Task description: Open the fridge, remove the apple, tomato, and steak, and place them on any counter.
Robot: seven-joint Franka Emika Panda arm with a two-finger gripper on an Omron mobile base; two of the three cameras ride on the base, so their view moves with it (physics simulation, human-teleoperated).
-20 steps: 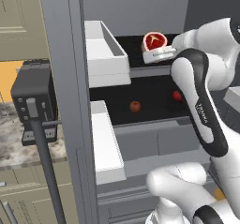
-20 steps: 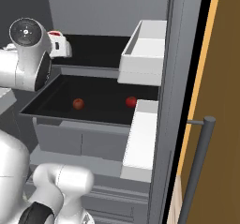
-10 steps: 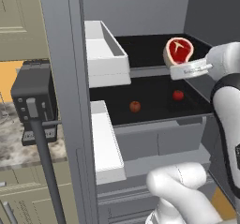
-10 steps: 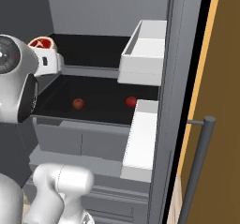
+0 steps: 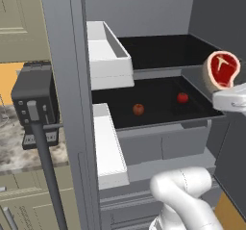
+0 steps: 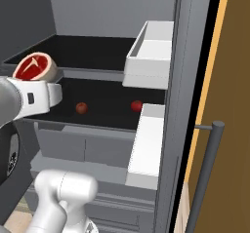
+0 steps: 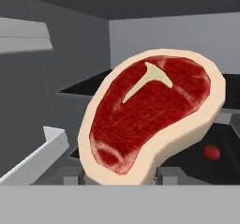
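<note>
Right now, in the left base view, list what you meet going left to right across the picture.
Coffee machine → fridge door handle → white door bin → darker red ball on the shelf → brighter red ball → steak, held up in the gripper.

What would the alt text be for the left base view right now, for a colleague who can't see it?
The gripper holds the steak upright at the right edge of the open fridge, level with the upper shelf. Two small red round fruits sit apart on the dark lower shelf. A black appliance stands on the counter at left.
</note>
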